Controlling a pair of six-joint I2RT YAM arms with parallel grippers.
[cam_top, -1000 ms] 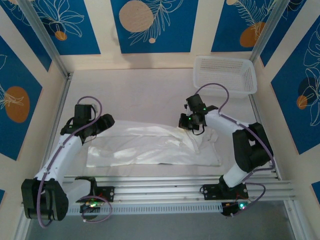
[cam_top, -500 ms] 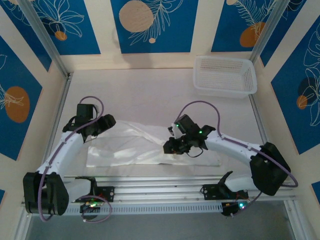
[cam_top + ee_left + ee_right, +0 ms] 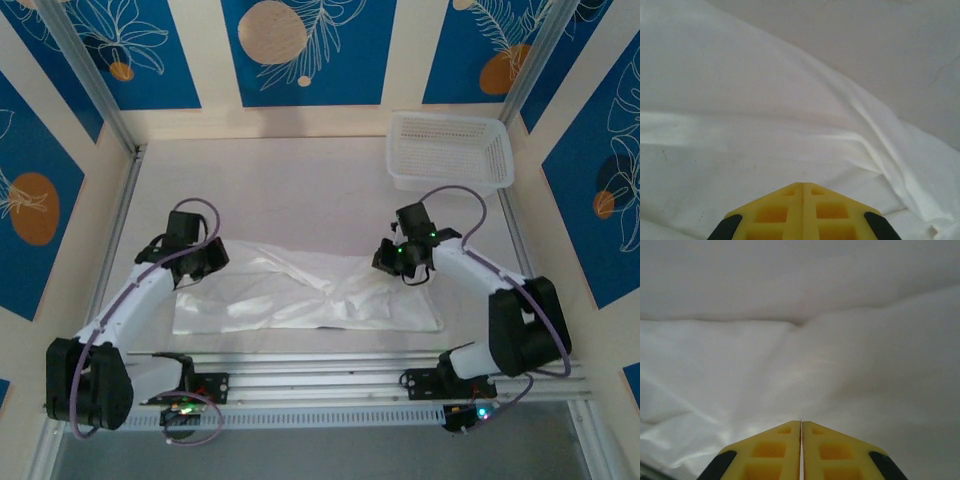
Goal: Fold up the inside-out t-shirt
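The left gripper (image 3: 802, 186) has its jaws pressed flat together, the yellow pads meeting along 1 thin seam, with the tip well above white cloth. I cannot tell whether a pinch of fabric sits between them. The right gripper (image 3: 801, 423) has its jaws closed the same way, a hairline between the pads, low over the cloth, and no held fold is visible there either.

The inside-out t-shirt (image 3: 300, 297) lies spread as a long band on the worktop (image 3: 280, 190). It is nearer the arm bases than the white mesh basket (image 3: 445, 182), to the basket's left and apart from it. The right gripper sits over the shirt end closest to the basket, the left over the end farthest from it, both at the edge facing the basket's side. Wrinkles run diagonally across the middle.

The step looks like taking the far edge at 2 points for a lengthwise fold. To do it well, each pinch should catch every layer. The 2 arms should then lift evenly and keep the cloth taut between them, so the wrinkles pull out before the edge is laid down.
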